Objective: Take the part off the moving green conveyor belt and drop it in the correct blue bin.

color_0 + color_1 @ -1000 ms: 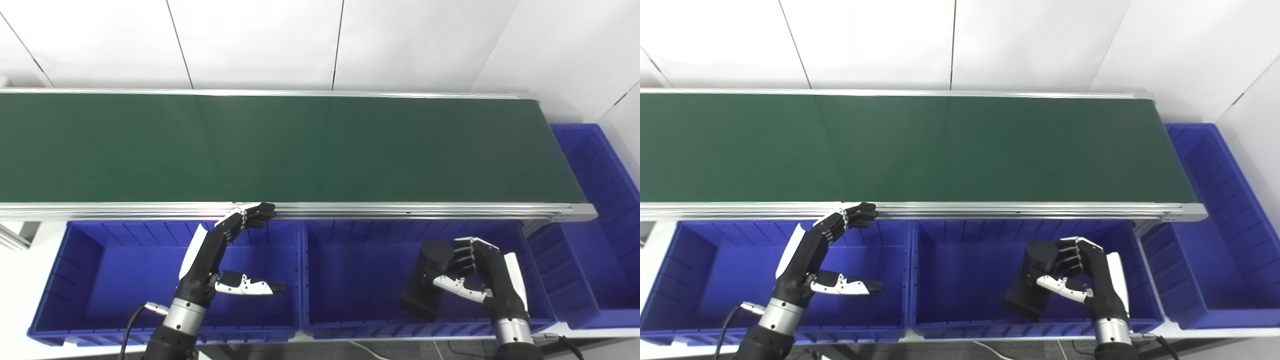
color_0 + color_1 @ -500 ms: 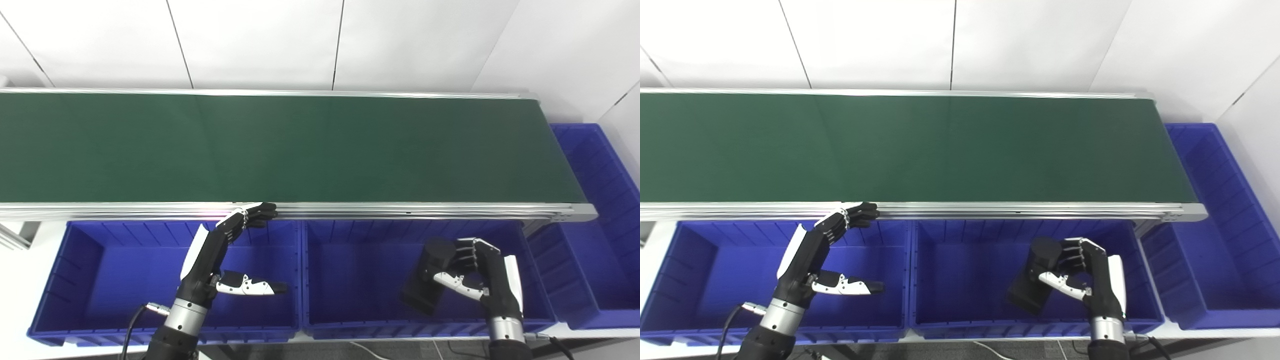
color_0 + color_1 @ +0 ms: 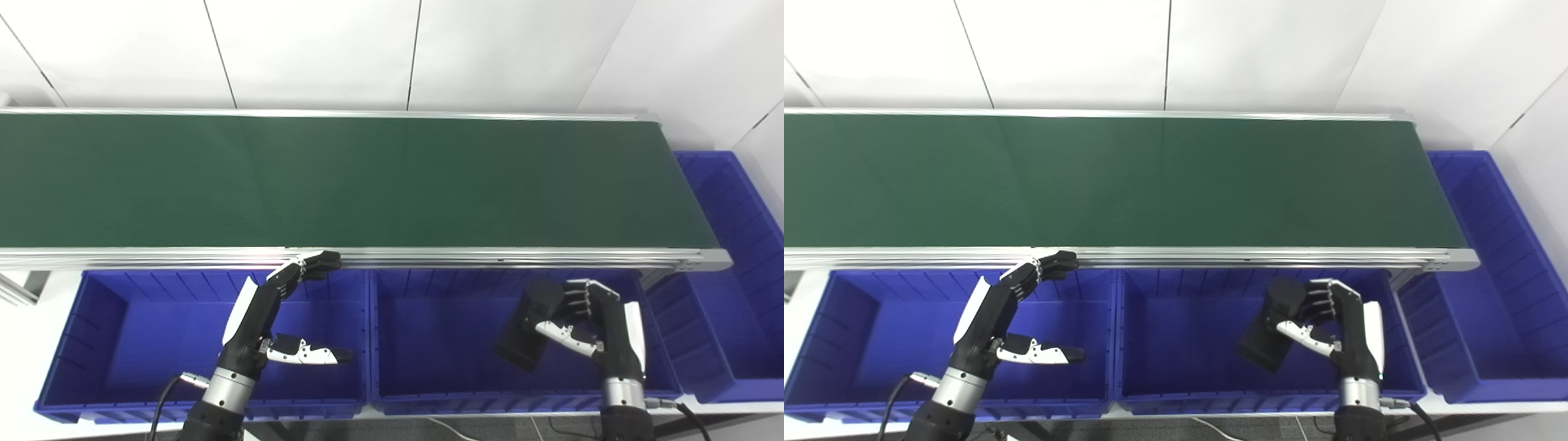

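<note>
Gripping a black part [image 3: 528, 324], the right hand [image 3: 597, 331] has fingers and thumb wrapped round it above the middle bin [image 3: 429, 380], toward its right side. No writing can be read on the part. Over the left bin [image 3: 110, 343], the left hand [image 3: 269, 312] is spread and holds nothing, fingertips [image 3: 321, 263] by the belt's near rail [image 3: 490, 256]. Both bins have bare floor around the hands. Behind runs the green belt [image 3: 367, 177], with a third bin [image 3: 735, 257] at its right end and white wall panels [image 3: 318, 49] beyond.
</note>
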Controlling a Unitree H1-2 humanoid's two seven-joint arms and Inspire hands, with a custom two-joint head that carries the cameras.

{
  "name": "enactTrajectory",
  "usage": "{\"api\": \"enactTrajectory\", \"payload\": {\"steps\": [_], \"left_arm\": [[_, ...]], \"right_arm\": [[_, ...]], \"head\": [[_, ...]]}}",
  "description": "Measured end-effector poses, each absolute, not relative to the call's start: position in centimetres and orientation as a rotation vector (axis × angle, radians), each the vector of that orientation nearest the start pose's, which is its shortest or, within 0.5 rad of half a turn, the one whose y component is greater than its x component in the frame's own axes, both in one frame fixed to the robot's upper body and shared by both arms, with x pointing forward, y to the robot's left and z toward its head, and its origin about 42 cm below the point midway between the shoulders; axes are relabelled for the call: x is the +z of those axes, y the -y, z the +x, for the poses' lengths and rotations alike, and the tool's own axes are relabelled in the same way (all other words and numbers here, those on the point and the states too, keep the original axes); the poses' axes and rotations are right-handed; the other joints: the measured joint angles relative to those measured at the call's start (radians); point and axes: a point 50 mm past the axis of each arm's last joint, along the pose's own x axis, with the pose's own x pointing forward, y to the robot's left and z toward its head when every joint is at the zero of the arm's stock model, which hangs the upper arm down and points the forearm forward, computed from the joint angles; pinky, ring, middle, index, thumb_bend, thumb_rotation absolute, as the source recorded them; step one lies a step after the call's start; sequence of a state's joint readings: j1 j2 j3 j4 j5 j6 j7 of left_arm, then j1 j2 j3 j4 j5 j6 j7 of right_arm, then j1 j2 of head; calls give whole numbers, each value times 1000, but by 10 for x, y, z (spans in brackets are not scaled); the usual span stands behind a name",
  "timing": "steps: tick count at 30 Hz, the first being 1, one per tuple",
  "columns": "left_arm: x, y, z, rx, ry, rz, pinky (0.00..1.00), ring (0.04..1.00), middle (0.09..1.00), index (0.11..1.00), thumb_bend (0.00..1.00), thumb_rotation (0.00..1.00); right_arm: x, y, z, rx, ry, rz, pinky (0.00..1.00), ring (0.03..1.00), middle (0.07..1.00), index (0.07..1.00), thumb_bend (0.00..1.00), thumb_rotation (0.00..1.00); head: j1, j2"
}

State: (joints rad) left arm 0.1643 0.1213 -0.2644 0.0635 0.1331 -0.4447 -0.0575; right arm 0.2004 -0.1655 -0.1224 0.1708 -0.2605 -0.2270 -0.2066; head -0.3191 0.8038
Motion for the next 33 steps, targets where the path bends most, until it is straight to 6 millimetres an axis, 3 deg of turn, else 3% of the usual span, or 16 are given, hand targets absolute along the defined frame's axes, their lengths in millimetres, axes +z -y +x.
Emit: {"api": "enactTrajectory", "payload": {"steps": [3,4,5,9,23,33], "left_arm": [[62,-180,211,-348,212,187,729,752,740,750,965,108],[62,-180,211,-348,212,187,728,752,740,749,966,112],[62,-180,211,-348,212,187,728,752,741,749,966,115],[62,-180,211,-348,212,186,724,751,743,748,969,115],[62,-179,211,-348,212,185,726,753,744,746,970,111],[60,-177,210,-356,206,181,700,739,741,740,974,96]], "right_arm": [[32,323,196,-282,-107,-448,427,507,486,504,527,4],[32,323,195,-282,-107,-447,501,580,597,602,769,94],[32,323,195,-281,-105,-446,545,623,651,651,857,131],[36,323,195,-250,-83,-451,676,747,784,761,993,220],[46,320,196,-185,-32,-448,726,791,820,766,1000,322],[58,310,193,-161,44,-429,584,669,753,742,1000,327]], "head": [[2,-2],[2,-2],[3,-3],[5,-3],[14,-9],[67,-38]]}}
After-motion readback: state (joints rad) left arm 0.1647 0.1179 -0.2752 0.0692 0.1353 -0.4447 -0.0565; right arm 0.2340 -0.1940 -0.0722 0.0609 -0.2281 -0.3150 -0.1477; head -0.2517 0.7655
